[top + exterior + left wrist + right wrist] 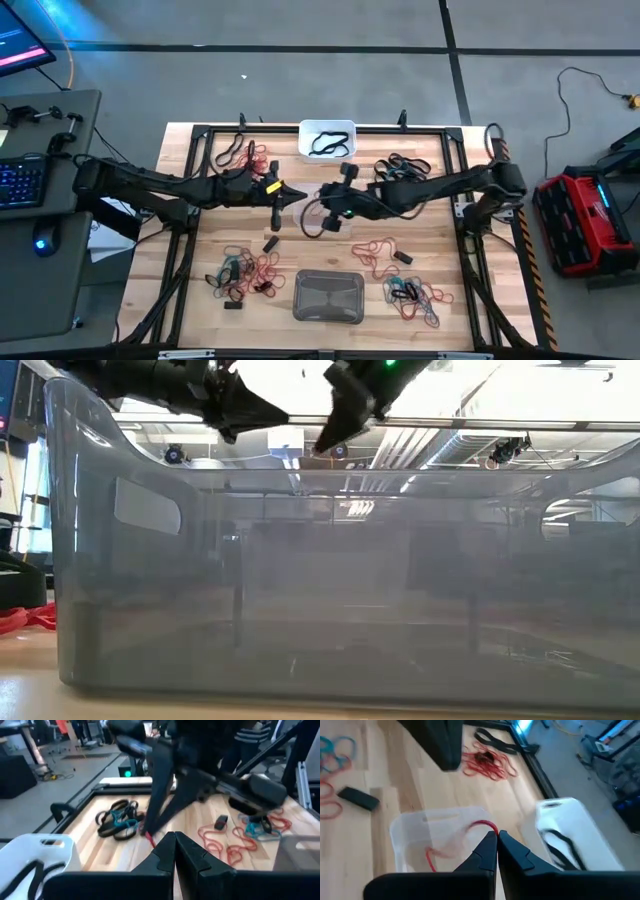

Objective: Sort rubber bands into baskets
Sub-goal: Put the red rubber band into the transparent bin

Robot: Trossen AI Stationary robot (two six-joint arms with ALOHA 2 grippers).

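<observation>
My right gripper [496, 836] hangs over the middle of the table [330, 200], shut on a red rubber band [481, 824], just above the clear basket [410, 827]. My left gripper [292, 195] is shut with nothing in it, facing the right gripper from the table's left. In the left wrist view the left fingers [175, 845] stay closed, with the right gripper's fingers [152, 822] ahead of them. The white basket [326, 140] holds black bands at the far edge. The grey basket [328, 297] stands at the near edge. My right gripper pinches one end of the red rubber band's loop [487, 825] between its two fingertips. The fingers slant down from the table's right side. The band hangs slack below them, and its lower part [429, 858] lies inside the clear basket.
Heaps of red, black and teal bands lie at the far left [245, 155], far right [400, 165], near left [245, 272] and near right [415, 295]. Small black blocks [270, 243] lie between them. The grey basket's wall [320, 560] fills the low view.
</observation>
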